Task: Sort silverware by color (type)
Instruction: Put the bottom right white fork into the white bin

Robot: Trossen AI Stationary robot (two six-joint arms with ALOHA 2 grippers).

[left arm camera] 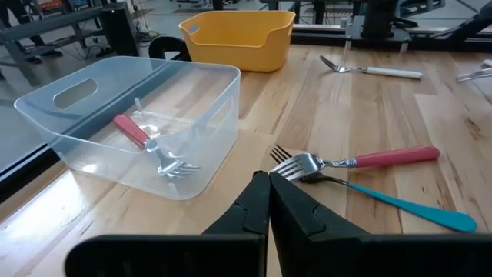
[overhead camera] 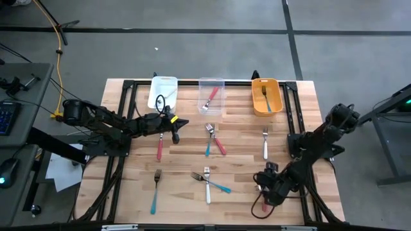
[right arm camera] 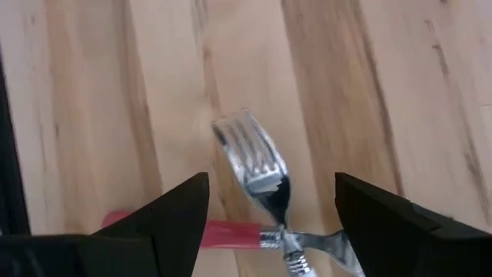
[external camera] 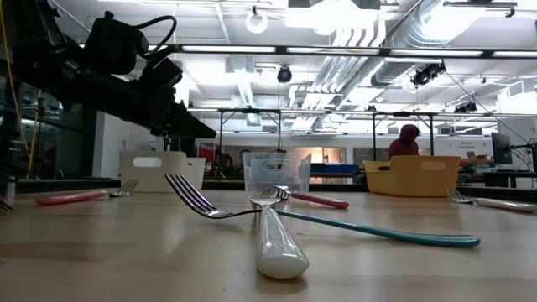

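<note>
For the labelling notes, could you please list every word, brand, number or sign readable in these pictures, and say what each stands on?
None can be read. The white bin, clear bin, orange bin and the forks, such as the white-handled fork, bear no print. Any signs in the room behind the table are too small to read.

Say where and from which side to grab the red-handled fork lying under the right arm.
Take the red-handled metal fork by its slim handle, from straight above. It lies flat on the wooden table, and another fork's head crosses its neck, so the bare handle is likely safest. The open right pincer already straddles that crossing.
</note>
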